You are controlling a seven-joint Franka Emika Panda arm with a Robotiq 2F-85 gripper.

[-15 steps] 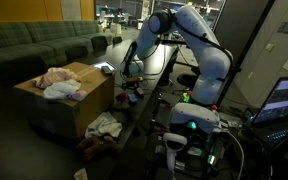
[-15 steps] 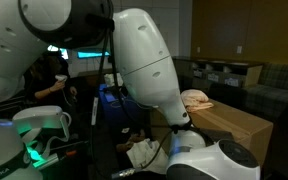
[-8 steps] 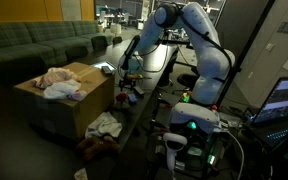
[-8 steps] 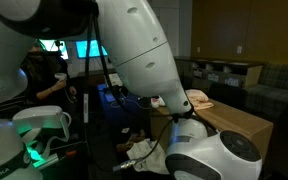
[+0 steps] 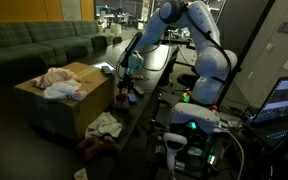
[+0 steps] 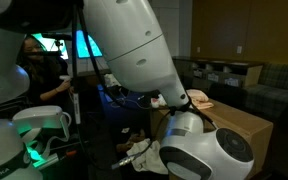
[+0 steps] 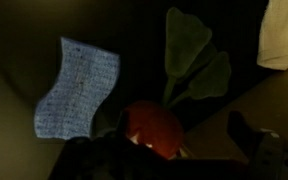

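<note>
We start with the green sofa (image 5: 34,45), which runs along the back wall in an exterior view, well apart from everything else. Next in size is the white arm (image 5: 189,40); it arches from its base over a dark table (image 5: 159,70) and reaches down beside the cardboard box (image 5: 69,105). In the exterior view taken from close by, the arm fills most of the picture, and we see the same box behind it.

On top of the box lie a pink cloth (image 5: 54,76) and, touching it, a white cloth (image 5: 64,90). Another pale cloth (image 5: 104,125) lies on the dark table at the foot of the box.

The gripper (image 5: 127,72) hangs just beside the box's right corner, pointing down. In the wrist view its dark fingers (image 7: 252,140) stand spread apart at the bottom edge, pinching nothing.

Between them, apart from both, we see a red vegetable (image 7: 154,128) lying on a dark surface right under the gripper. It is round and glossy; in this dim light we take it for a toy radish, though it may be something else. Its green leaves (image 7: 194,55) fan away from the gripper.

Beside it lies a small blue-and-white checked patch (image 7: 79,88), near it but not touching.
</note>
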